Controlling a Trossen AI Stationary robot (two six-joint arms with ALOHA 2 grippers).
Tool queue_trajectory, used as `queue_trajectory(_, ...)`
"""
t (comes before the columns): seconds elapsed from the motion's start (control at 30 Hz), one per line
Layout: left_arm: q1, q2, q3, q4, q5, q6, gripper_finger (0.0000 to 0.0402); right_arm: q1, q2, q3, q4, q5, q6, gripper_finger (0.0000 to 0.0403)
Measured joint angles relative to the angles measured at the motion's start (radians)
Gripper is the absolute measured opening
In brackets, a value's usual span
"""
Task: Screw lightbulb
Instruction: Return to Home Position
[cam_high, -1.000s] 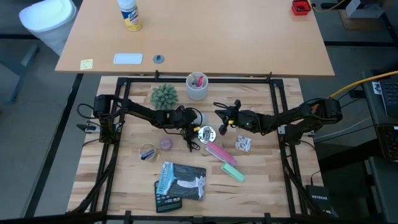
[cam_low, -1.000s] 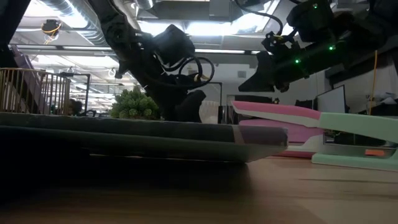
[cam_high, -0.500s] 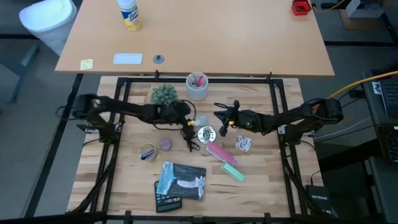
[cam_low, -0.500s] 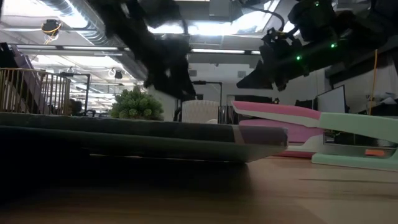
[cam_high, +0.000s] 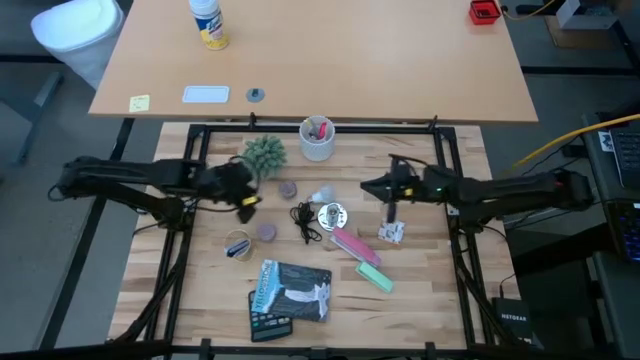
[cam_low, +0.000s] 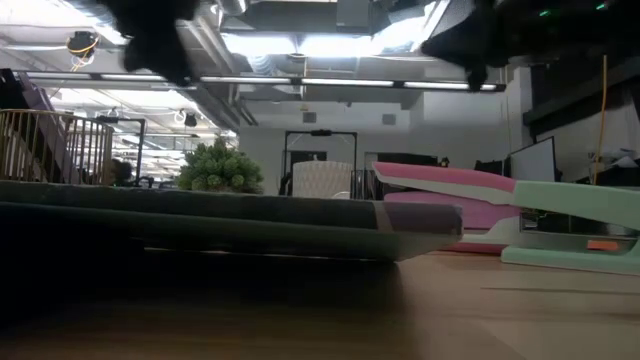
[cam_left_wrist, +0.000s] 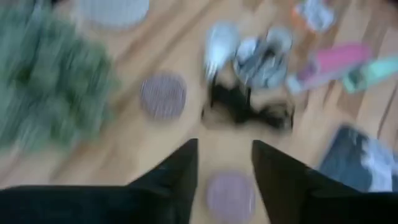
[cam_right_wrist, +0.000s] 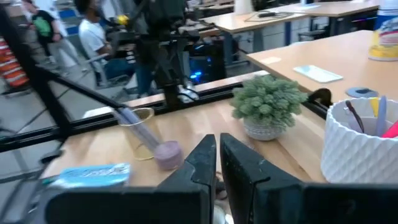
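Observation:
The small white lightbulb (cam_high: 320, 194) lies on its side on the table, right beside the shiny silver disc fixture (cam_high: 332, 214) and its black cord (cam_high: 303, 218). It also shows, blurred, in the left wrist view (cam_left_wrist: 221, 43), next to the fixture (cam_left_wrist: 264, 56). My left gripper (cam_high: 252, 188) is open and empty, well to the left of the bulb (cam_left_wrist: 225, 155). My right gripper (cam_high: 366, 186) is shut and empty to the right of the bulb, above the table (cam_right_wrist: 219, 163).
A green plant (cam_high: 264, 153) and a white cup of pens (cam_high: 317, 140) stand at the far side. Two purple discs (cam_high: 288, 187) (cam_high: 267, 231), a clear cup of markers, pink and green staplers (cam_high: 360, 258), a small packet (cam_high: 392, 232) and a dark book (cam_high: 290, 290) lie around.
My left gripper has drawn back from the fixture and bulb toward the table's left edge. My right gripper has drawn back a little toward the right edge, its arm stretching out. The bulb now lies uncovered beside the fixture.

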Motion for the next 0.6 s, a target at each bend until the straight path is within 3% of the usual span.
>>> queue_trajectory(0.13, -0.091, -0.107, -0.034, -0.142, -0.026, -0.054, 0.0073, 0.0, -0.198, 0.0, -0.197, -0.025, 0.001, 0.0028)
queue_trajectory(0.3, -0.192, -0.19, -0.161, -0.077, -0.091, -0.057, 0.0006, 0.0, -0.424, 0.0, -0.44, -0.029, 0.039, 0.0028)
queue_trajectory(0.47, -0.245, -0.191, -0.353, 0.212, -0.134, -0.037, 0.0021, 0.0, -0.583, -0.006, -0.688, -0.031, 0.106, 0.0028)
queue_trajectory(0.6, -0.262, -0.161, -0.529, 0.582, -0.135, 0.089, 0.0024, 0.0, -0.648, -0.078, -0.719, -0.032, 0.139, 0.0028)
